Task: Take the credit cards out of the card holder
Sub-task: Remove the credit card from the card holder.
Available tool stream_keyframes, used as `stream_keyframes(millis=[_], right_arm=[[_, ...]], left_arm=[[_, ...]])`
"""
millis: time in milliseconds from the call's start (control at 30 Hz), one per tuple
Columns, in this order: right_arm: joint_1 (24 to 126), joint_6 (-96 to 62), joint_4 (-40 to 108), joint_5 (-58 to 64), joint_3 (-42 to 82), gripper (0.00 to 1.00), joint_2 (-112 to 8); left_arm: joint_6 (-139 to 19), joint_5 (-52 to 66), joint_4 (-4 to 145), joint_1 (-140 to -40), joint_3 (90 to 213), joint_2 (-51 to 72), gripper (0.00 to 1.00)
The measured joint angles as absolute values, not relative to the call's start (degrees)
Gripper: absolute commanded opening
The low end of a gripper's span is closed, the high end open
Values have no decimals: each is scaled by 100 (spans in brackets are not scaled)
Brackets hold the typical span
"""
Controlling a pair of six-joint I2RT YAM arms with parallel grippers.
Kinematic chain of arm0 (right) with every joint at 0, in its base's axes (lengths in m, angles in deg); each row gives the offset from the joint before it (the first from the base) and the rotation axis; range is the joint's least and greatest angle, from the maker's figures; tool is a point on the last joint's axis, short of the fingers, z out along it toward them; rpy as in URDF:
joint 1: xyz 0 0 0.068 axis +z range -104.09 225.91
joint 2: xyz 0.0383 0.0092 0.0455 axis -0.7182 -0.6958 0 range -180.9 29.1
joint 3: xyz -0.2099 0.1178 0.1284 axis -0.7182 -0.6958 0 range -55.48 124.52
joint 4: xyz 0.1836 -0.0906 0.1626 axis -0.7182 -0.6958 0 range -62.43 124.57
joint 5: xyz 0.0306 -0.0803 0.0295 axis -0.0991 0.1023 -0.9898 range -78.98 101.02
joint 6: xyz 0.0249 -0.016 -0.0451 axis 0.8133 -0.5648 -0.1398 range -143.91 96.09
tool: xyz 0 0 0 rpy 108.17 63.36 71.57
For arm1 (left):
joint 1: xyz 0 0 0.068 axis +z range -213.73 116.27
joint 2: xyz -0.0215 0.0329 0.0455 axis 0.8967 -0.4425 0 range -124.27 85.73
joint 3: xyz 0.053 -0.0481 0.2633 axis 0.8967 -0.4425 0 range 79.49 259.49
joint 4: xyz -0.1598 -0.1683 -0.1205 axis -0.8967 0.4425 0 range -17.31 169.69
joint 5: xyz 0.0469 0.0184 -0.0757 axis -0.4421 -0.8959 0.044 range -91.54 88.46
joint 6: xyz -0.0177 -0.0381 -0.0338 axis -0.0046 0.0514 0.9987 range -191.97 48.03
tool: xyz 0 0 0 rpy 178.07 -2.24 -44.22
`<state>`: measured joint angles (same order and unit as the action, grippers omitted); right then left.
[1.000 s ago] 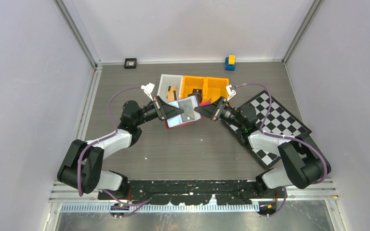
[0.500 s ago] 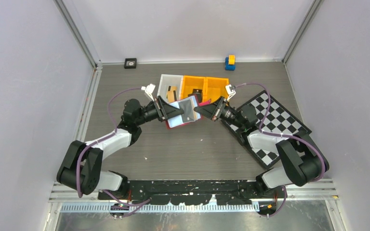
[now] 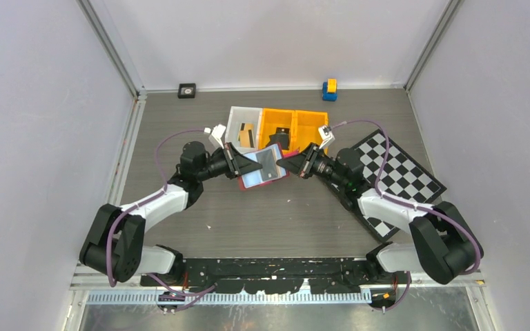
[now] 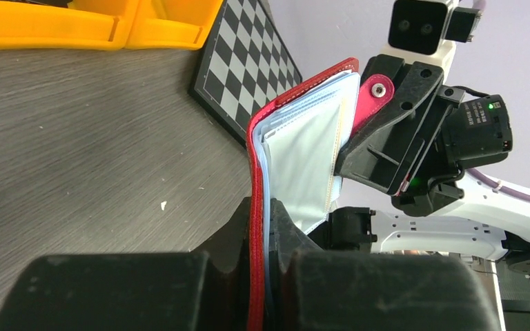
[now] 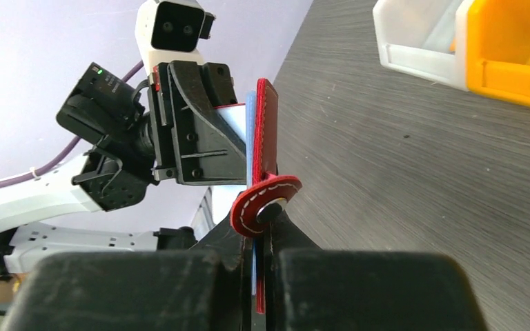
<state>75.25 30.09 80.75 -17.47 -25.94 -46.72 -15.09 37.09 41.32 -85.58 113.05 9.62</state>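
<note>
Since a second ago the pair has lowered the red card holder slightly toward the arm bases, and it hangs just in front of the bin row. The left gripper clamps the holder's left edge, its pale sleeves fanned. A tan credit card lies in the white bin. The right gripper pinches the snap-tab side. The chessboard sits right of the bins.

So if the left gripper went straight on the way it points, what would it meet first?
The left gripper has its jaws shut on the red wallet. Straight on, it would likely run into the right gripper, which pinches the wallet's opposite edge.
</note>
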Motion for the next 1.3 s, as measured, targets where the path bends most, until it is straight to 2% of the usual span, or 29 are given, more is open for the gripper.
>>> stream_keyframes(millis=[167, 233, 333, 400, 567, 700, 733, 800, 900, 967, 1000, 1300], right_arm=[[7582, 2684, 7463, -1551, -2472, 4, -4431], [7582, 2629, 7353, -1540, -2439, 1, -4431], [7586, 2576, 7246, -1540, -2406, 1, -4431], [7586, 2568, 7224, -1553, -2406, 1, -4429], [7604, 2314, 6691, -1299, -2395, 1, -4208], [7669, 1969, 6033, -842, -2299, 1, -3911], [7700, 1892, 5913, -705, -2266, 0, -3869], [7809, 1717, 5686, -458, -2179, 0, -3850], [8115, 1420, 5270, -14, -2019, 1, -3850], [8390, 1221, 5017, 292, -1912, 1, -3852], [8548, 1110, 4862, 471, -1845, 0, -3852], [9182, 432, 4149, 1505, -1517, 0, -3882]], left_arm=[[-1533, 3705, 4134, -8578, 11307, 959, 0], [-1546, 3694, 4167, -8578, 11307, 959, 2], [-1548, 3683, 4208, -8580, 11307, 964, 31], [-1599, 3655, 4261, -8580, 11307, 975, 43], [-1721, 3353, 4687, -8571, 11327, 992, 60], [-1671, 3275, 4700, -8573, 11331, 924, 61], [-1629, 3305, 4538, -8575, 11329, 833, 59], [-1511, 3349, 4165, -8593, 11327, 562, 47], [-1378, 3395, 3885, -8658, 11322, 192, 16], [-1339, 3436, 3769, -8733, 11322, -31, 2], [-1299, 3469, 3714, -8763, 11322, -114, 0], [-1236, 3565, 3496, -8818, 11329, -442, 0]])
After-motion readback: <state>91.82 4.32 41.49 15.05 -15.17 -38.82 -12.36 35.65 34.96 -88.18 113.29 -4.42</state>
